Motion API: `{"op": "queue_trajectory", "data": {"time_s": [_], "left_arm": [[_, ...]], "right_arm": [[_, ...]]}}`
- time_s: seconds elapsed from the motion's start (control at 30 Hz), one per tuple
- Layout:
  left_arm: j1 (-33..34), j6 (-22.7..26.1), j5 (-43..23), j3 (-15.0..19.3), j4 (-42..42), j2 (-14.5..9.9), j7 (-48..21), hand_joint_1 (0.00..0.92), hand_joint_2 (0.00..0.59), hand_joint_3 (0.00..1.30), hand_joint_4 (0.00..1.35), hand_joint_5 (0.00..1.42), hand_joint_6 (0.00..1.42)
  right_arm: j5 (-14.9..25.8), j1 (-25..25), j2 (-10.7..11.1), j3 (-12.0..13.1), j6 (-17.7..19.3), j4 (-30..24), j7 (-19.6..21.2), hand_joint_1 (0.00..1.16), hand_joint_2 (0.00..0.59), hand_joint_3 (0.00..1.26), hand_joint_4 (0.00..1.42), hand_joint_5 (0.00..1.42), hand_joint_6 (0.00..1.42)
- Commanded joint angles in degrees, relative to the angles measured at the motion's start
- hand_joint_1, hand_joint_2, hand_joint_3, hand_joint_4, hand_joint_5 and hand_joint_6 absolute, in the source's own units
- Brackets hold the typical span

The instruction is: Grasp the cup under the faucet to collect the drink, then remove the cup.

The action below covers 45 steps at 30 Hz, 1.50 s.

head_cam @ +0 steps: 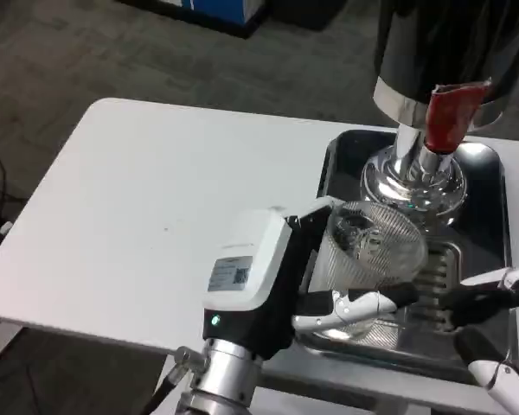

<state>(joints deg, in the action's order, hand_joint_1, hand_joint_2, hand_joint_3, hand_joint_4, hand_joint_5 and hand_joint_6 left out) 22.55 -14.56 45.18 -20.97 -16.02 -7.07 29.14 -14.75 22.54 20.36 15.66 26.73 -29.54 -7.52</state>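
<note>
A clear ribbed cup (372, 251) stands over the drip grate (437, 268) of a silver metal tray (502, 194), just in front of the dispenser's chrome base (413, 181). The red tap handle (452, 114) hangs above and to the right of the cup. My left hand (272, 277) grips the cup from its left side, with fingers (363, 304) wrapped across its front. My right hand (493, 324) hovers at the tray's front right corner, fingers apart and holding nothing, one dark fingertip (463, 298) pointing toward the cup. Whether the cup holds any drink cannot be told.
The dark dispenser body (441, 43) towers over the back of the tray. The white table (156, 199) stretches out bare to the left. Its front edge runs just below the tray, under my hands.
</note>
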Motion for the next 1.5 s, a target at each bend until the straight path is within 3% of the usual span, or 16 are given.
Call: {"op": "queue_trajectory", "data": {"time_s": [0.03,0.2,0.57,1.0,1.23,1.5], "left_arm": [[0.2,-1.6,0.9,-0.5,-1.9,0.5,5.0,0.209,0.176,0.63,0.73,0.63,0.49],[0.2,-2.4,1.2,-1.6,-4.7,1.0,8.4,0.177,0.188,0.63,0.71,0.63,0.48],[0.8,-2.5,-0.8,-1.3,-9.2,1.1,7.8,0.152,0.184,0.60,0.69,0.59,0.43],[2.0,0.5,-4.1,-1.6,-11.1,1.6,-0.2,0.147,0.189,0.59,0.67,0.57,0.40],[4.0,4.9,-3.7,-2.5,-9.9,1.5,-5.9,0.132,0.178,0.59,0.66,0.56,0.38],[4.4,6.8,-3.4,-3.8,-8.2,1.2,-7.4,0.123,0.177,0.59,0.64,0.54,0.38]], "right_arm": [[0.2,0.9,0.1,0.1,1.1,0.1,-0.3,0.40,0.375,0.55,0.57,0.55,0.41],[0.0,1.1,0.2,0.2,1.2,0.3,-0.3,0.40,0.375,0.55,0.57,0.55,0.41],[-0.4,0.5,0.4,-0.8,1.0,1.1,-0.3,0.40,0.375,0.55,0.57,0.55,0.41],[-0.3,0.6,0.3,-0.8,0.9,0.8,-0.3,0.40,0.375,0.55,0.57,0.55,0.39],[-0.1,0.4,0.2,-1.0,0.8,0.6,-0.2,0.40,0.379,0.55,0.57,0.55,0.39],[0.2,0.6,0.0,-0.9,0.7,0.4,-0.2,0.40,0.382,0.55,0.57,0.55,0.39]]}}
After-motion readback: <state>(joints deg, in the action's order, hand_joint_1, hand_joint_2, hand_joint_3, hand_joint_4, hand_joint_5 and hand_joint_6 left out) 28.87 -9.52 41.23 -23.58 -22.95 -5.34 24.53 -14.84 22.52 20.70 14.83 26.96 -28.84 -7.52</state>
